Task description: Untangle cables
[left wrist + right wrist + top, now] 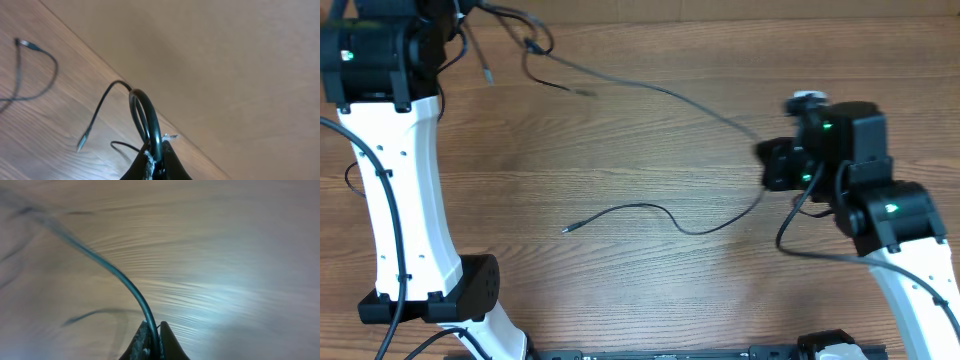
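- Overhead — the step looks like the pull-apart. The long cable (660,92) spans the table (620,310) from the tangle of ends (525,45) at 11 o'clock to the right gripper (777,165) at 3 o'clock.
- The free end of the long cable (640,207) hangs at centre, with its plug toward 8 o'clock and its far end running off toward 3. It reaches the right gripper.
- The left arm (405,170) stands along the 9 o'clock side and reaches up to 11, with its wrist at the top edge. The right arm (910,250) comes in from 5 o'clock, wrist turned toward 9.
- Left wrist — the left gripper (156,162) sits at 6 o'clock, jaws clamped on a tight loop of cable (145,107) that stands toward 12. A free plug end (82,144) trails to 8 o'clock. The camera is tilted, so the table edge runs diagonally.
- Right wrist — the jaws are closed on the long cable, which leaves the tips and arcs off to 10 o'clock. The view is blurred and a dark streak at 8 is unreadable.
- Next move, my call: spread the arms further so the span draws the ends out of the tangle. Both grips need to hold firm, and the span should stay lifted clear of the free end.
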Controlling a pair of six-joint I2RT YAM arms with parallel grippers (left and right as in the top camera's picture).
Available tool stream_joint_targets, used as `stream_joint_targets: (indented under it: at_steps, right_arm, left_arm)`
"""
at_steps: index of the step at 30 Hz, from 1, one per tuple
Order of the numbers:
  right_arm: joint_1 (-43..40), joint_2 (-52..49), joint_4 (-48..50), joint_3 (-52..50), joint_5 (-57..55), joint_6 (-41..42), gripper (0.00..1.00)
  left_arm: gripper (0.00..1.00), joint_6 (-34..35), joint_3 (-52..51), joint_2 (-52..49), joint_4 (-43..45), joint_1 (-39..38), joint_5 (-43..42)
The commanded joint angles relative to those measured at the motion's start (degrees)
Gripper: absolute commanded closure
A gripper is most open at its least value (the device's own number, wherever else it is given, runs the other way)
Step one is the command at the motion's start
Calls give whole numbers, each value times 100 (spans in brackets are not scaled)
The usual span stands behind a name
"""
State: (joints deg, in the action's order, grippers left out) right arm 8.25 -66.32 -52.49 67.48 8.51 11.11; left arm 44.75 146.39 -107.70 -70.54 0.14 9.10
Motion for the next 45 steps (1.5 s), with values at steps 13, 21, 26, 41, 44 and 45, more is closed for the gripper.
stream_joint_targets:
  at_steps: [13,21,26,41,44,45]
  right_arm:
    - [-1460,-63,-173,17,-227,675,96]
    - [-1460,-540,17,17,1827,-186,96]
    - [-1458,-927,166,17,3069,-680,96]
    - [-946,-1412,813,17,4087,-645,96]
    - [-492,-1462,1014,17,4085,-632,96]
    - [-337,-1497,1099,17,4054,-527,96]
  left_arm:
    - [96,-1178,24,-33,-382,483,153]
    - [96,-2968,24,-754,-131,632,181]
    - [96,-2994,24,-1226,-31,1043,192]
    - [25,-2920,24,-2100,-1161,2085,-721]
    - [22,-3012,24,-2098,-1233,2094,-1427]
    - [22,-3080,24,-2098,-1287,2094,-1698]
